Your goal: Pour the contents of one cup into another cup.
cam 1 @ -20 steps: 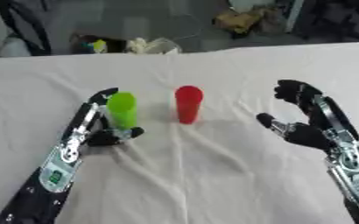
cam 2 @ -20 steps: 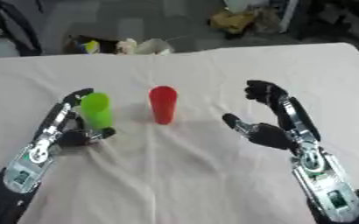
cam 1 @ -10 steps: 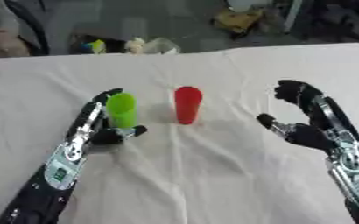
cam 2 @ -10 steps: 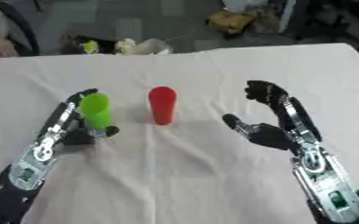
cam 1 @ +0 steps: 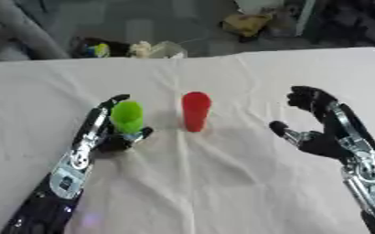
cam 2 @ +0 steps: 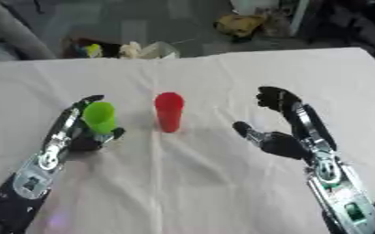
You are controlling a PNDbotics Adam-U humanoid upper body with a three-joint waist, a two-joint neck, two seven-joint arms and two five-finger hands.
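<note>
A green cup [cam 1: 127, 117] stands upright on the white cloth, left of centre, with my left hand [cam 1: 110, 135] curled round it: fingers behind, thumb in front. A red cup [cam 1: 195, 111] stands upright just to its right, a small gap between them, untouched. My right hand [cam 1: 318, 132] hovers further right, open, its fingers curved and its palm facing the red cup, well apart from it. What the cups contain is hidden from here.
The table [cam 1: 247, 183] is covered by a wrinkled white cloth, its far edge running across the top. Beyond that edge lie bits of clutter [cam 1: 142, 48] and a yellowish bundle [cam 1: 247, 23] on the floor.
The camera has not moved. My left hand has closed further round the green cup; my right hand and the red cup stay in place.
</note>
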